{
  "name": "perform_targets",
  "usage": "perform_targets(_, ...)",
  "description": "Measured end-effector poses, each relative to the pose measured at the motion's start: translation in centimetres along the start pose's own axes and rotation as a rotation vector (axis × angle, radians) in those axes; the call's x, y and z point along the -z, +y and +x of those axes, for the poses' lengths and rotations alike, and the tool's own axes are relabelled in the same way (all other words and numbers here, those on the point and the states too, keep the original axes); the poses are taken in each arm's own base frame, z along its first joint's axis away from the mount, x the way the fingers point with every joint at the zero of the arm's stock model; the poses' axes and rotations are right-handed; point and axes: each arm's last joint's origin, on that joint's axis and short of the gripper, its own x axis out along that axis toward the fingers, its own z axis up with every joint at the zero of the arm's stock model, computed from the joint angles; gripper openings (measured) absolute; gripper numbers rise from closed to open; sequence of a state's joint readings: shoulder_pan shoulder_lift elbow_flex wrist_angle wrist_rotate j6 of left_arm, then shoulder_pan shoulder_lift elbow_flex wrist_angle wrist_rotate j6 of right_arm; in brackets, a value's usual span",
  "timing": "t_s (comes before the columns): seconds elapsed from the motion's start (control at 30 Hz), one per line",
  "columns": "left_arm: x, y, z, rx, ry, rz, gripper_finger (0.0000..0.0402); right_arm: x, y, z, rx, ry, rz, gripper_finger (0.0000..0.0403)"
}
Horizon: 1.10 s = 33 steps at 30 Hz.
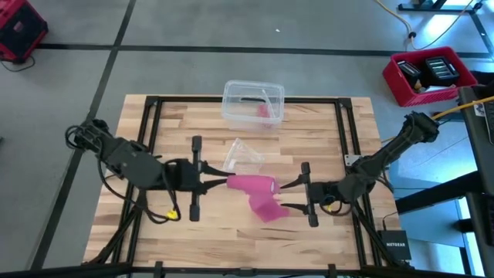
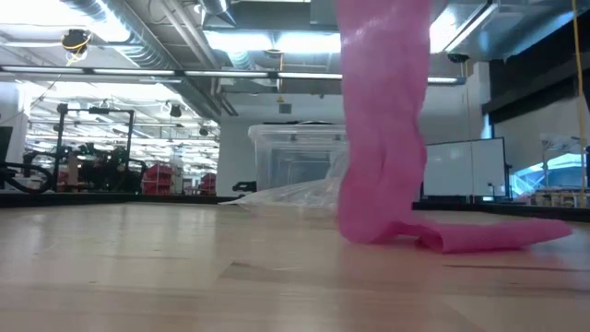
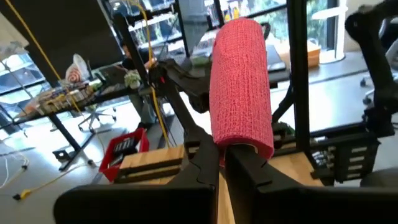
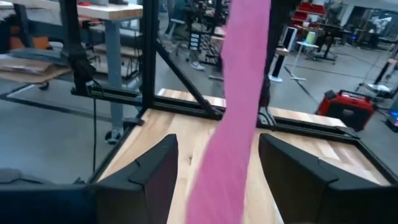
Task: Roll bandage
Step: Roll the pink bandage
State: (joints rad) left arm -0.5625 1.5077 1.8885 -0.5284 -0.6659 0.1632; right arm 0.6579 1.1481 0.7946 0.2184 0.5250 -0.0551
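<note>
pinching one end of the rolled pink fabric bandage (image 1: 252, 184), the left gripper (image 1: 220, 183) holds it above the wooden table's (image 1: 154, 131) middle. its loose tail hangs between the right gripper's (image 1: 288, 194) spread fingers and rests on the table.

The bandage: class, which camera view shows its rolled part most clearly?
The left wrist view: the bandage stands near the middle of the frame as a textured roll clamped in the left tool. The high view shows it small; the low and right wrist views show only the loose hanging strip.
</note>
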Motion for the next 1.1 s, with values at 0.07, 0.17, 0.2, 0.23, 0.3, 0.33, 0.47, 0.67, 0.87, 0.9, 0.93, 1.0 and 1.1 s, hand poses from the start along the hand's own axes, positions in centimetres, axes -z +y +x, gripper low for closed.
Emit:
perform_targets(0.07,0.3,-0.1,0.4,-0.003,0.022,0.009,0.0006,-0.1,0.0,0.0,-0.007,-0.012,0.006,0.0224)
perform_targets(0.17,0.8,-0.6,1.1,-0.01,0.051,0.014,0.0006,-0.1,0.0,0.0,0.014,-0.014,0.006,0.0225)
perform_targets(0.2,1.1,-0.8,1.5,-0.021,0.064,0.015,0.0006,-0.1,0.0,0.0,0.017,-0.014,0.006,0.0225)
perform_targets(0.23,1.3,-0.8,1.9,-0.045,0.074,0.009,0.0006,-0.2,0.0,0.0,0.016,-0.015,0.008,0.0225)
perform_targets(0.3,1.6,-1.0,2.4,-0.097,0.093,-0.006,0.0006,-0.3,0.0,0.0,0.003,-0.019,0.02,0.0225)
perform_targets(0.33,1.8,-1.0,2.7,-0.12,0.1,-0.014,0.0006,-0.3,0.0,0.0,0.002,-0.018,0.033,0.0225)
perform_targets(0.47,2.4,-1.1,3.7,-0.153,0.127,-0.041,0.0006,0.1,-0.1,0.0,0.035,0.017,0.045,0.0225)
perform_targets(0.67,4.2,-1.5,4.3,-0.16,0.249,-0.02,0.0006,0.6,-0.2,-0.1,0.11,0.067,0.028,0.0225)
perform_targets(0.87,5.8,-2.2,5.0,-0.169,0.35,-0.022,0.0006,-3.1,0.1,-2.2,0.054,-0.013,0.063,0.0225)
perform_targets(0.9,5.9,-2.4,5.2,-0.17,0.353,-0.023,0.0006,-3.7,0.2,-2.4,0.036,-0.032,0.058,0.0225)
perform_targets(0.93,6.1,-2.6,5.5,-0.171,0.354,-0.023,0.0006,-4.1,0.3,-2.5,0.021,-0.044,0.048,0.0225)
perform_targets(1.0,6.4,-2.9,6.0,-0.173,0.36,-0.017,0.0006,-4.3,0.8,-2.2,0.005,-0.058,0.02,0.0225)
perform_targets(1.1,7.0,-3.4,6.9,-0.176,0.381,-0.002,0.0006,-4.2,1.0,-1.7,0.039,-0.065,-0.022,0.0225)
